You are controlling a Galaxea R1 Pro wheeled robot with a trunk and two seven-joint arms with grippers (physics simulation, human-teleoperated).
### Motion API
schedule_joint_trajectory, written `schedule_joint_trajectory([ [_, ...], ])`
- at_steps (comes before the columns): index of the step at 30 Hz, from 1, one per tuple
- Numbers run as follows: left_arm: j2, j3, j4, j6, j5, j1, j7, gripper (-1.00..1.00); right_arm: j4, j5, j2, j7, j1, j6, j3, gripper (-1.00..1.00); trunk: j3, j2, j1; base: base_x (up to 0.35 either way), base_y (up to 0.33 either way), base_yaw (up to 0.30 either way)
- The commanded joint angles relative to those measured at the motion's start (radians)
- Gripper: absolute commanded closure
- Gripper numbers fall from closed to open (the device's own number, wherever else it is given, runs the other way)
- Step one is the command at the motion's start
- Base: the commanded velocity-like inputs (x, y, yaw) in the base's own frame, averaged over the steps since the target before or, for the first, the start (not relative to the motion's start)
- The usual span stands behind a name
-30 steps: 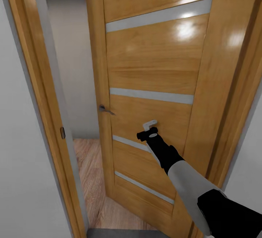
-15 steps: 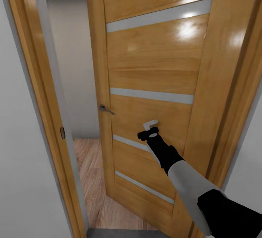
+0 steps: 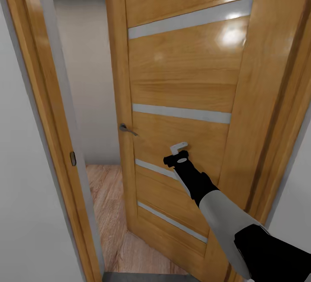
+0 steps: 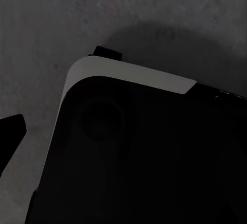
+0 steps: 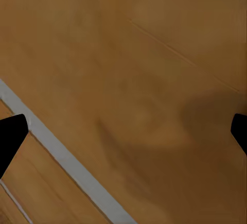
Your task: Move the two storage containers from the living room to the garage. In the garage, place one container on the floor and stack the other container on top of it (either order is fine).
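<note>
head view facing the wooden door (image 3: 181,79) closely, right wrist view pressed nearer that door, left wrist view facing grey concrete floor (image 4: 46,23)

no readable text, labels, numbers or signs anywhere

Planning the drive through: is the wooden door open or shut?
Partly open: the door is swung off its frame, and wood-plank floor shows through the gap. The right gripper is at its face.
</note>
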Motion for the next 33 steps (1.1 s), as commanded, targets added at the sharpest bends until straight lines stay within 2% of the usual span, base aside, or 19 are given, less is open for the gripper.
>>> schedule_joint_trajectory([
  [1, -0.001, 0.006, 0.0, -0.002, 0.001, 0.0, 0.0, -1.0, -0.003, 0.022, 0.0, -0.006, -0.001, 0.009, 0.005, -1.0, -0.001, 0.0, 0.001, 0.266, 0.0, 0.0],
  [20, -0.001, 0.006, 0.0, -0.002, 0.0, 0.0, 0.0, -1.0, -0.003, 0.029, 0.0, -0.008, -0.001, 0.012, 0.007, -1.0, -0.001, 0.0, 0.001, 0.293, 0.0, 0.0],
  [33, -0.001, 0.006, 0.0, -0.002, -0.001, 0.0, 0.0, -1.0, -0.003, 0.031, 0.0, -0.011, -0.001, 0.014, 0.006, -1.0, -0.001, 0.0, 0.001, 0.019, 0.0, 0.0],
])
